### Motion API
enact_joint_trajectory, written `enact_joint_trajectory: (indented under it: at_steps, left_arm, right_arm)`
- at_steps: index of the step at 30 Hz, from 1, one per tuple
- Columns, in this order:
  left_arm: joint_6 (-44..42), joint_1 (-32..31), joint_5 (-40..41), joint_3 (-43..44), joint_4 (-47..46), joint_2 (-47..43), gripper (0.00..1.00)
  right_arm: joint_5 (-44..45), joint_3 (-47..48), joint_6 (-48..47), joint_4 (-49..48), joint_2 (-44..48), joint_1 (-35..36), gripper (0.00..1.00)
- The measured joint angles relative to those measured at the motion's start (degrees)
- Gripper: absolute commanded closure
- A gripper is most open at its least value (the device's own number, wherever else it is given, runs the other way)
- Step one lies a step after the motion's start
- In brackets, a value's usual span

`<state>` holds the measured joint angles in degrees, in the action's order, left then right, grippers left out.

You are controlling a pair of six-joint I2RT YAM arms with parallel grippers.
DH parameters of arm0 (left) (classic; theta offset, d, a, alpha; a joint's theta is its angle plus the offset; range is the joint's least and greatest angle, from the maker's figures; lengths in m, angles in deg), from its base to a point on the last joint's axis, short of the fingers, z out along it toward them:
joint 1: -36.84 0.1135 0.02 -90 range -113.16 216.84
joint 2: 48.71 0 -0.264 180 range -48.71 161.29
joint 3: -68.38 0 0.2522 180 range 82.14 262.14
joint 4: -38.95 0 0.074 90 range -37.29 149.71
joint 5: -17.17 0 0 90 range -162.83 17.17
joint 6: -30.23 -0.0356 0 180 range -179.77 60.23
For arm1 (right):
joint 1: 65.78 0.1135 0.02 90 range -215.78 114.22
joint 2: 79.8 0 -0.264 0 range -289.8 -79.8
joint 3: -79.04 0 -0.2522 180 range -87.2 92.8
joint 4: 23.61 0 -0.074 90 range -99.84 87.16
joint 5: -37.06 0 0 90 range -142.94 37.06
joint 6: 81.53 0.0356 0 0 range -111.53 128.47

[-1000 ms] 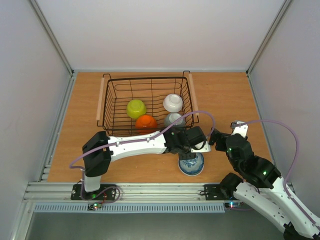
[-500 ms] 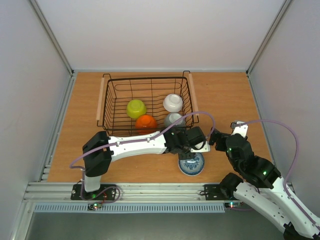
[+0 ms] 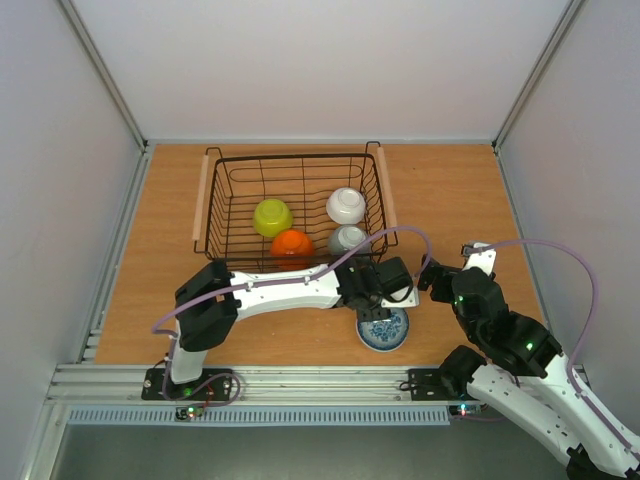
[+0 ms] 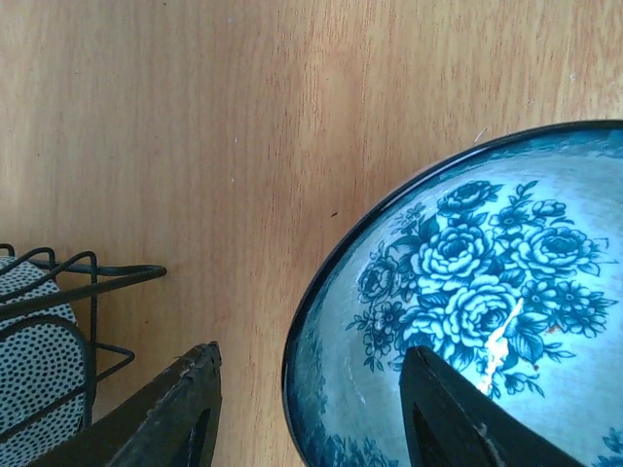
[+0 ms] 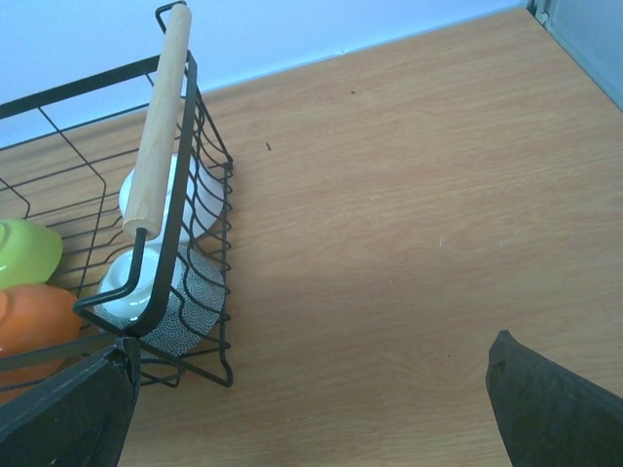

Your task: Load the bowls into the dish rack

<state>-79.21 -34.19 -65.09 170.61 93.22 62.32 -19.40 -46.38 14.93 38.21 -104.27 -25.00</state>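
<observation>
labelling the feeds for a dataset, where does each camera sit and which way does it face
Top external: above and behind the arm bases, looking down; both arms, the dish rack and the blue-patterned bowl show.
Left wrist: on the left gripper, looking down at that bowl; its open fingers straddle the rim.
Right wrist: on the right gripper, low, facing the rack's wooden handle; both open fingers show.
Shared: both wrist views catch the grey speckled bowl in the rack.

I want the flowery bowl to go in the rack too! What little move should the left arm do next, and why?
Probably close the left end effector on the rim of the blue-patterned bowl. Its open fingers straddle that rim, one inside, one outside, so a pinch should grip it for lifting toward the dish rack.
</observation>
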Motion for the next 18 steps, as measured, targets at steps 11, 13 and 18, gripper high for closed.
enact_joint_trajectory:
  at_steps: [11, 13, 18]
  left_arm:
    - [1.6, 0.3, -0.9, 0.6, -0.4, 1.1, 1.00]
    - [1.6, 0.1, -0.7, 0.8, -0.8, 0.4, 1.00]
    - [1.6, 0.0, -0.4, 0.8, -0.9, 0.4, 1.00]
  right_arm:
    - [-0.1, 0.0, 0.0, 0.0, 0.2, 0.0, 0.01]
    - [-0.1, 0.0, 0.0, 0.0, 0.2, 0.0, 0.01]
    - [-0.1, 0.0, 0.0, 0.0, 0.2, 0.0, 0.01]
